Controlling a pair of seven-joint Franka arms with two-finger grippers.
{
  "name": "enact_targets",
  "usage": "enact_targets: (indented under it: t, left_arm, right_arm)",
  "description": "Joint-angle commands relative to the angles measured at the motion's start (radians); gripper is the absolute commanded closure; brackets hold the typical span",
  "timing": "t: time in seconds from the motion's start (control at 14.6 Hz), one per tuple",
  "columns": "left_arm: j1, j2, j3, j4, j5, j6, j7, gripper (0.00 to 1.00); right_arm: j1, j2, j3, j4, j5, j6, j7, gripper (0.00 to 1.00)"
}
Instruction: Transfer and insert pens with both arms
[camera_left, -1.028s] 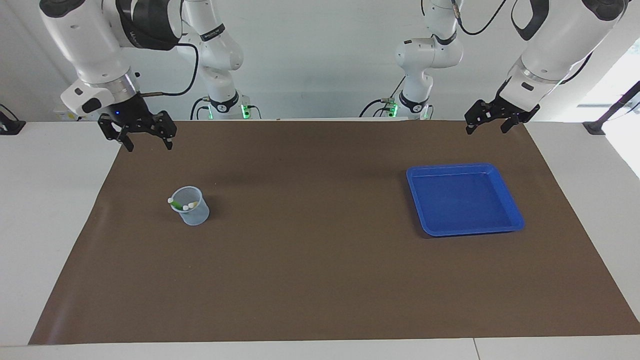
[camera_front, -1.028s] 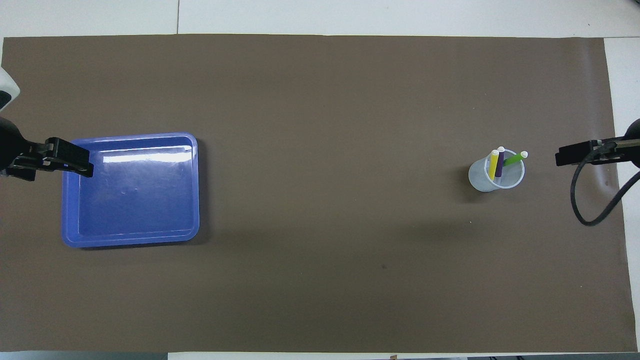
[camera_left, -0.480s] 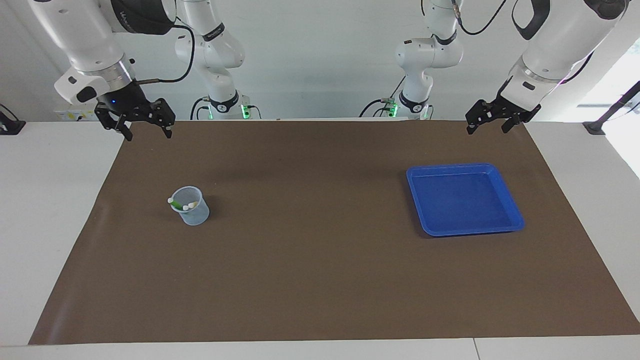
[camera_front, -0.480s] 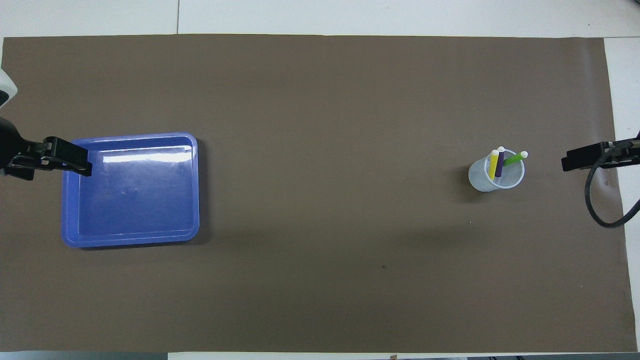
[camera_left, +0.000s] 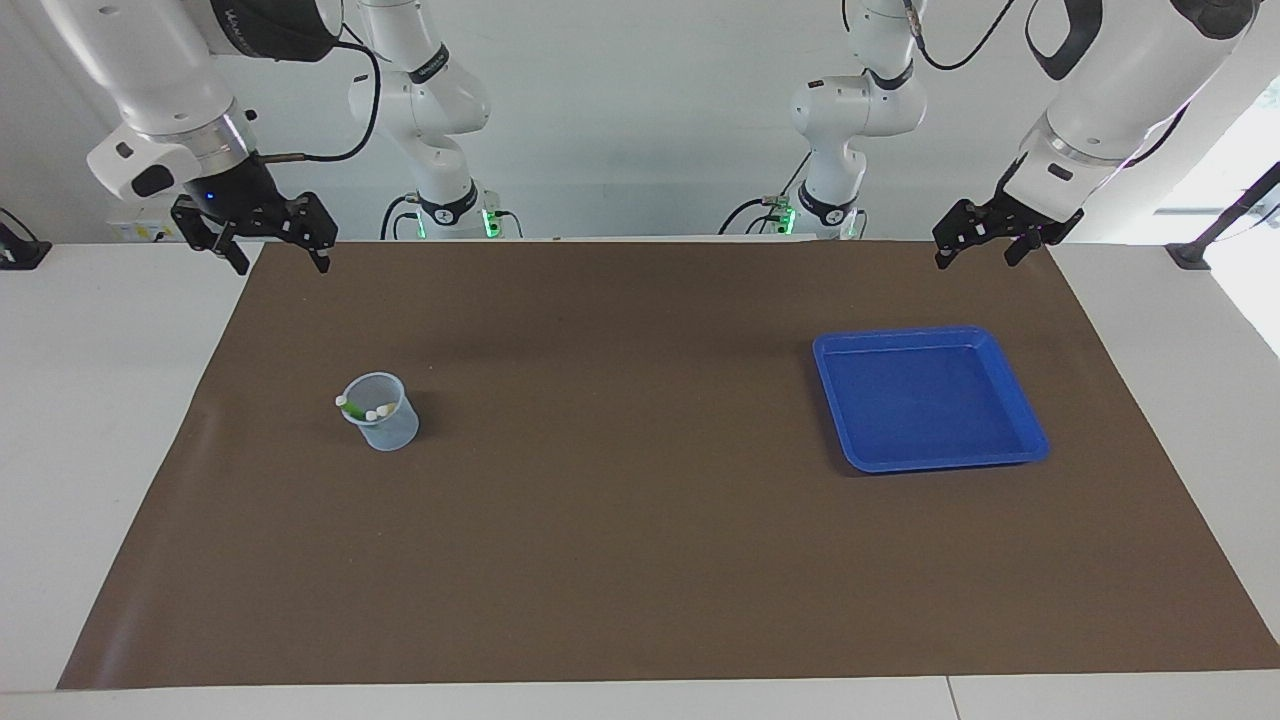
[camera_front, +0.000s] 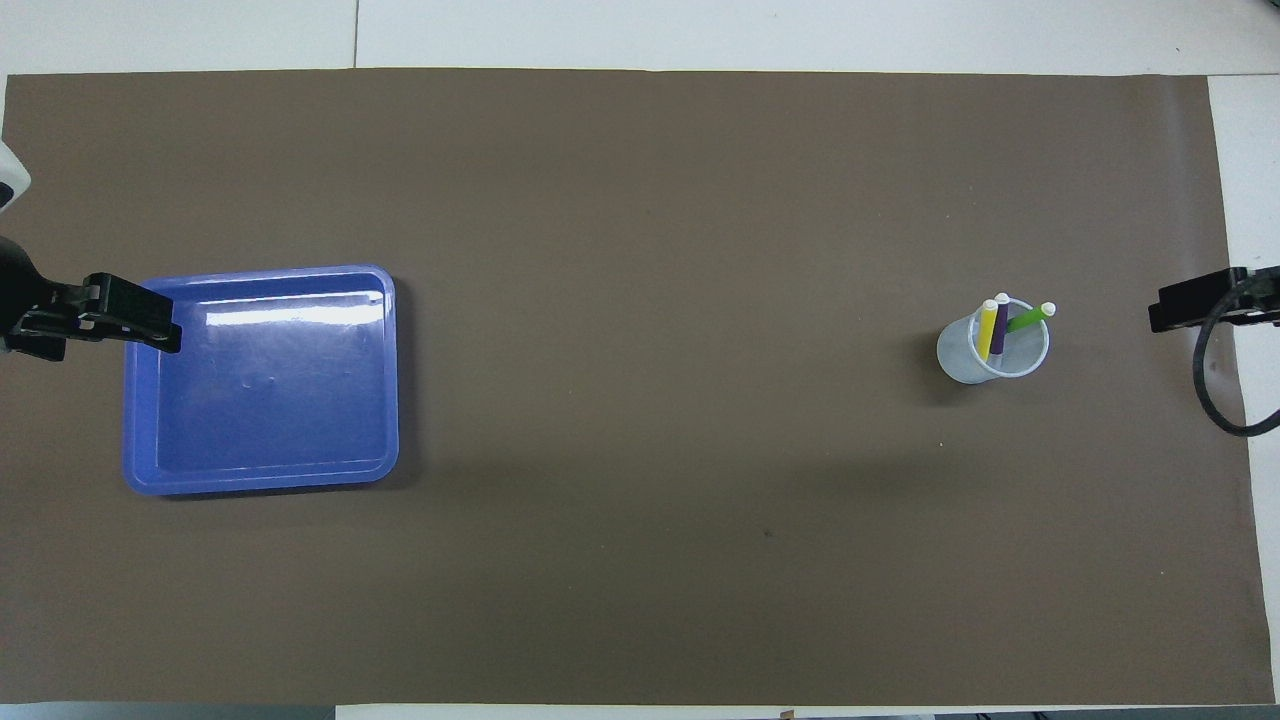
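Three pens stand in a clear cup (camera_front: 965, 362) on the brown mat toward the right arm's end: yellow pen (camera_front: 987, 332), purple pen (camera_front: 999, 328) and green pen (camera_front: 1026, 319), pale ends up. In the facing view the cup (camera_left: 388, 428) shows only their tips (camera_left: 357, 408). My right gripper (camera_left: 280, 266) hangs open and empty, high over the mat's edge, well apart from the cup; overhead it is the right gripper (camera_front: 1172, 310) at the frame's edge. My left gripper (camera_left: 976, 262) hangs open and empty above the mat beside the tray, seen overhead as the left gripper (camera_front: 150, 326).
A blue tray (camera_left: 932, 456) with nothing in it lies toward the left arm's end, also seen as the blue tray (camera_front: 260, 481). The bases of my own two white arms, with green lights, stand at the robots' edge of the table. The brown mat (camera_front: 640, 560) covers most of the table.
My right gripper has risen and drawn back from the cup toward the mat's edge at the right arm's end. The left gripper has barely moved. Pens and cup are still.
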Motion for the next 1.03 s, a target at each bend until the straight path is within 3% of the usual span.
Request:
enact_targets:
  t: [0.0, 0.96]
  left_arm:
    - [0.001, -0.016, 0.003, -0.016, 0.014, 0.013, 0.006, 0.00]
    - [0.001, -0.016, 0.003, -0.016, 0.014, 0.013, 0.006, 0.00]
  right_arm:
    - [0.005, 0.026, 0.003, 0.044, -0.027, -0.044, 0.029, 0.00]
    - [0.005, 0.012, 0.043, 0.024, -0.021, -0.060, 0.144, 0.00]
